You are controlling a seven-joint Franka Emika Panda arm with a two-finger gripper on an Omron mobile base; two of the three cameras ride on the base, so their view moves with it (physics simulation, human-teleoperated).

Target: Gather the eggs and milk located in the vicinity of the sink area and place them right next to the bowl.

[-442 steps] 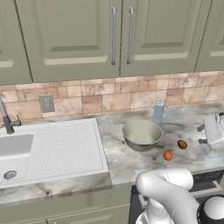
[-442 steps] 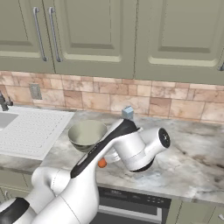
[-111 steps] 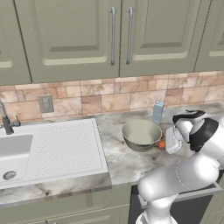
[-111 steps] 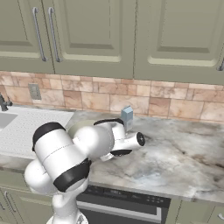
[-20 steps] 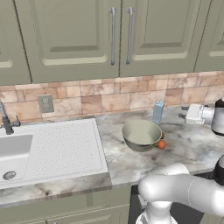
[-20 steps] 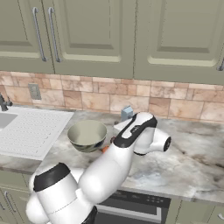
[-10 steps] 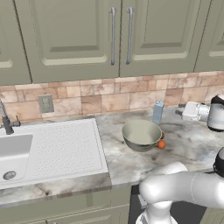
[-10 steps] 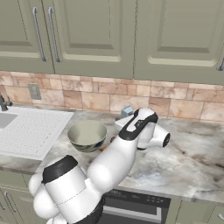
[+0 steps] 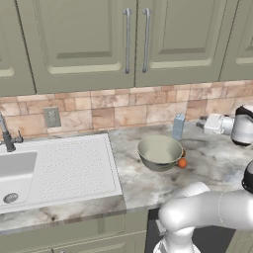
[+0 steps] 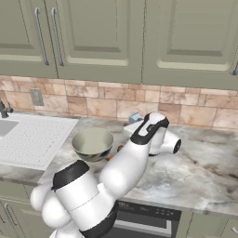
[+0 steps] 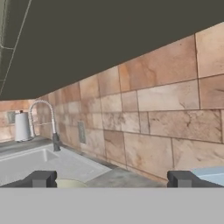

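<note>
Pincer gaping wide, gripping nothing, hovering level along the tiled wall with one milk carton just ahead of its tips, and below and beyond that sits one bowl, nothing visible inside, two eggs touching its right side.

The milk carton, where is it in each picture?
Left base view: the milk stands at the backsplash, just behind and right of the bowl.
Right base view: only its top peeks out behind the white arm, right of the bowl.
Hand view: a pale blue corner at the lower right.
Shared landmark: the bowl.
</note>
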